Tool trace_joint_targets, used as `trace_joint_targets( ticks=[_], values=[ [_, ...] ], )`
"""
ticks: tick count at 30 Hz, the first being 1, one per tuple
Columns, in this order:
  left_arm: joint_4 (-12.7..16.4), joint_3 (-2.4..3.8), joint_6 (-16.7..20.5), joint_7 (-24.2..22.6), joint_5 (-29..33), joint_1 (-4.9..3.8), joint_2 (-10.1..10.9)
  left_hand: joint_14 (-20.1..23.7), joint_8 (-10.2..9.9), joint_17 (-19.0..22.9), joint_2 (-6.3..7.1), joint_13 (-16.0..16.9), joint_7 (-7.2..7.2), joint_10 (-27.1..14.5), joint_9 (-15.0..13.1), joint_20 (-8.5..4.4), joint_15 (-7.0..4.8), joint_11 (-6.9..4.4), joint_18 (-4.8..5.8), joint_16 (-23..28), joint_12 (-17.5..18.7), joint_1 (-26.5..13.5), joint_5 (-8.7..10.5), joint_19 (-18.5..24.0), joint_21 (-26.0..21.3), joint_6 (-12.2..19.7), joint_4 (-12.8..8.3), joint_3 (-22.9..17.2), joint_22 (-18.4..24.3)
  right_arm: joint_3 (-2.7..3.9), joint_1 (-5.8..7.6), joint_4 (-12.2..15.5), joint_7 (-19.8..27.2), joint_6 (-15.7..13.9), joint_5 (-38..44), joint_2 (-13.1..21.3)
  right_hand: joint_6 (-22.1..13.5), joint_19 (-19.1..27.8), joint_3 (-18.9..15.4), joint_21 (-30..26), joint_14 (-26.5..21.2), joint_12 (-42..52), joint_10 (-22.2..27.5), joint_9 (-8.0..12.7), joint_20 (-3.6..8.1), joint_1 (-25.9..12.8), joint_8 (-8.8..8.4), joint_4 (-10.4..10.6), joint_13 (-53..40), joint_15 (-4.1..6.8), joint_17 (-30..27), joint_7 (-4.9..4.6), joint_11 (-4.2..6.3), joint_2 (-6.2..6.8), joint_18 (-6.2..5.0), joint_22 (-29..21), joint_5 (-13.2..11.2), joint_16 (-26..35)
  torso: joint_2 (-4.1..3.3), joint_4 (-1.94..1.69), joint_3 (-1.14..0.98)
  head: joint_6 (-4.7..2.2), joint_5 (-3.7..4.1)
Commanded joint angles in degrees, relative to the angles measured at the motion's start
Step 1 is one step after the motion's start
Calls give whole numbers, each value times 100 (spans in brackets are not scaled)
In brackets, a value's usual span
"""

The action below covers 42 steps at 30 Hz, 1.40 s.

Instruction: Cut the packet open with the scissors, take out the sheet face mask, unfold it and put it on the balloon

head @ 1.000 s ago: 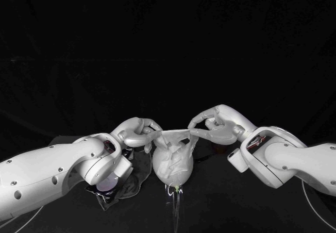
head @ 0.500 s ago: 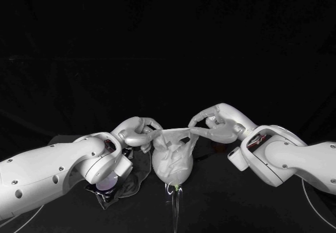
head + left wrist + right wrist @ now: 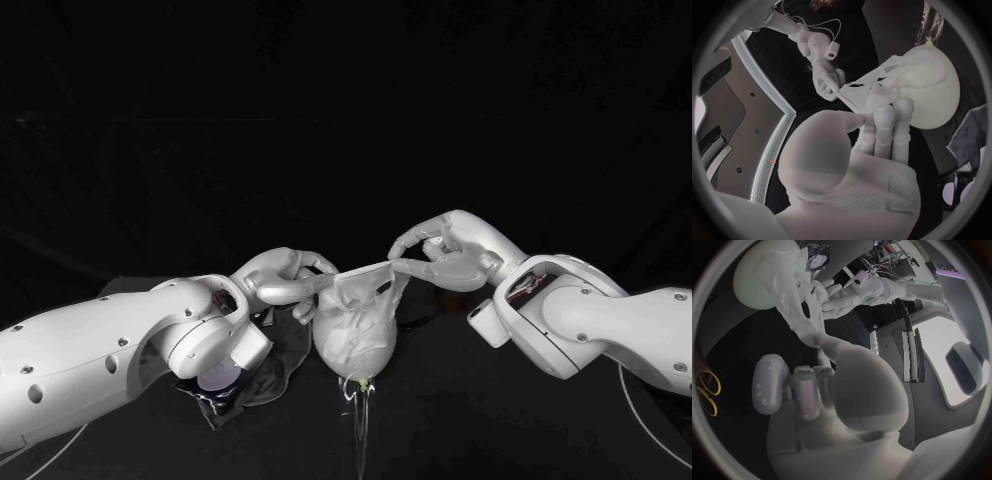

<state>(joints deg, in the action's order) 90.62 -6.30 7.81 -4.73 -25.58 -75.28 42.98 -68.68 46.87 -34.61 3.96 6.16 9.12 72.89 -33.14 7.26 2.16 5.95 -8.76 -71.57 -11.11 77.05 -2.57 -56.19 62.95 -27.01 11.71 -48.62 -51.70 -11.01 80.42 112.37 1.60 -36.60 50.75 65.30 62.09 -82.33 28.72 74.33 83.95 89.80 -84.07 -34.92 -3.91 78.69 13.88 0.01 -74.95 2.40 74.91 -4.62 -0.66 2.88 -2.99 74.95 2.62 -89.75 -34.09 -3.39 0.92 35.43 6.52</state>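
Pinching sheet mask point(image 3: 355, 300) over balloon point(image 3: 939, 107), left robot hand point(image 3: 289, 278) and right robot hand point(image 3: 440, 260) both grasping; uneven pull risks tear, slip-off.

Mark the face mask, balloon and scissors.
face mask point(image 3: 355, 298), head view, stretched upper part
balloon point(image 3: 934, 106), left wrist view, bare side
scissors point(image 3: 707, 390), right wrist view, yellow handles

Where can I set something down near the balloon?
Bare table lies between the balloon and the right arm. It is crowded above the balloon, where left hand and right hand hold the mask; the packet lies under the left arm.
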Motion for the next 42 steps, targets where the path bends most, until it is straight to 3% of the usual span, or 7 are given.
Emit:
trace_joint_targets(
  ticks=[1,8,17,23,24,31,42],
  values=[
    [-1,1,-496,94,302,-2,-3,42,-63,-16,14,15,223,-18,71,12,0,34,-60,-2,34,-89,-20,40,-29,36,61,13,9,4,1,-12,-16,18,29,-8,40,-7,45,34,605,20,-593,-12,43,-69,44,-6,-1505,26,1509,5,36,4,-29,1072,16,-25,3,3,-1,12,-1],
    [-25,-13,-620,184,337,-2,-10,126,-139,42,293,29,263,-132,193,65,48,79,-73,-2,124,-358,-14,130,-113,-14,214,246,83,3,1,-24,-38,40,32,-17,34,-10,59,41,605,20,-593,-22,45,-74,52,-12,-1505,28,1509,6,36,5,-28,1073,15,-25,-1,4,0,31,13],
    [-80,-46,-715,241,389,2,-29,185,-203,62,320,64,271,-172,318,102,68,94,-94,-18,178,-495,-19,188,-205,-52,333,436,160,3,0,-75,-62,65,34,-46,34,-10,59,41,605,20,-593,-22,45,-74,52,-12,-1505,28,1509,6,36,5,-28,1073,15,-25,3,3,-2,55,27],
    [-109,-65,-752,289,391,6,-37,238,-257,76,553,97,303,-212,417,134,105,130,-101,-31,216,-691,-18,234,-284,-51,455,777,225,2,0,-101,-72,79,34,-74,34,-10,59,41,605,20,-593,-22,45,-74,52,-12,-1505,28,1509,6,36,5,-28,1073,15,-25,3,3,-2,69,33],
    [-113,-68,-755,307,379,7,-38,251,-270,79,723,109,298,-226,445,143,110,132,-103,-37,227,-735,-17,241,-304,-48,441,955,241,2,-1,-106,-73,79,35,-77,29,-12,75,44,605,20,-593,-34,46,-80,61,-21,-1505,29,1509,6,37,8,-27,1074,15,-25,3,3,-2,69,33],
    [-138,-80,-713,456,189,9,-43,262,-262,33,1066,172,233,-231,557,120,57,67,-109,-88,251,-176,-19,196,-332,-149,-51,1335,245,2,-1,-122,-75,67,35,-84,29,-12,75,44,605,20,-593,-34,46,-80,61,-21,-1505,29,1509,6,37,8,-27,1074,15,-25,5,1,0,83,39],
    [-154,-87,-538,696,-343,10,-50,279,-481,43,1165,232,145,-191,946,49,-11,-6,-105,-100,316,326,-21,144,-357,-837,-468,1572,251,1,-2,-121,-77,63,35,-93,26,-9,95,39,605,20,-593,-56,49,-94,81,-29,-1505,30,1509,8,38,14,-28,1073,15,-25,5,3,-1,99,37]
  ],
)
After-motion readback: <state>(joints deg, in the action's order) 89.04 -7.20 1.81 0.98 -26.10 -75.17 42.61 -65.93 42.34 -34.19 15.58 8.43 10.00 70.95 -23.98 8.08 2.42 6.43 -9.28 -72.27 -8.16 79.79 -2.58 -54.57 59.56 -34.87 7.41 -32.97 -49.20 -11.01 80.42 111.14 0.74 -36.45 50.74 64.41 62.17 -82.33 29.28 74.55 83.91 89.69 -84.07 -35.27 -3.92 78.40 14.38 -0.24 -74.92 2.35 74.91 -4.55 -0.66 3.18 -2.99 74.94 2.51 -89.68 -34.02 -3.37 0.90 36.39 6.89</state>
